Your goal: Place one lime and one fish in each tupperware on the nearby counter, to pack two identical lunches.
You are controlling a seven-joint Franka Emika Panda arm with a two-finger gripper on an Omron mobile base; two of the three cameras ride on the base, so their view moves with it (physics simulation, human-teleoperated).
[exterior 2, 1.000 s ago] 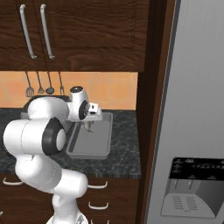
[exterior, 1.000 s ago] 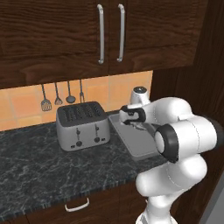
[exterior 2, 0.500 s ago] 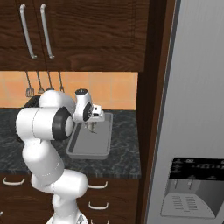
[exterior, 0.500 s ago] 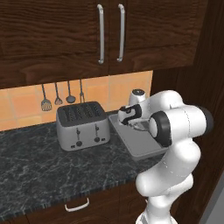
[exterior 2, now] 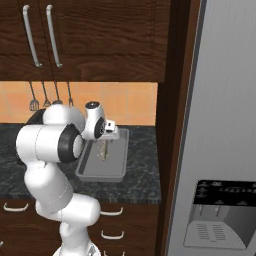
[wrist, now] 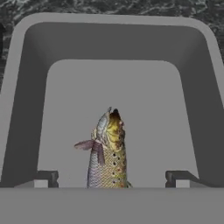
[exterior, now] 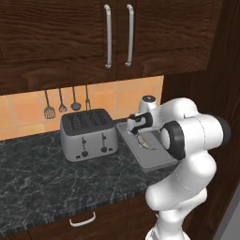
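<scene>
A light-grey tupperware [exterior: 155, 164] [exterior 2: 99, 175] [wrist: 114, 19] sits on the dark marbled counter [exterior: 42, 187] at its right end. My gripper [exterior: 139, 135] [exterior 2: 106, 142] [wrist: 112, 178] hangs low over the tray's far half, pointing down into it. It is open, with its two fingertips [wrist: 46, 178] far apart. A brownish speckled fish [wrist: 107, 151] [exterior 2: 103, 150] [exterior: 147, 143] lies between them over the tray floor, touching neither tip. The limes and the second tupperware are out of view.
A silver toaster [exterior: 88, 134] stands just left of the tray. Utensils [exterior: 61, 101] hang on the orange tiled wall behind it. Dark cabinets hang above. A tall grey fridge [exterior 2: 220, 150] stands past the counter's right end.
The arm's elbow has swung a little and the hand has sunk slightly over the tray. The fish stays under the hand.
</scene>
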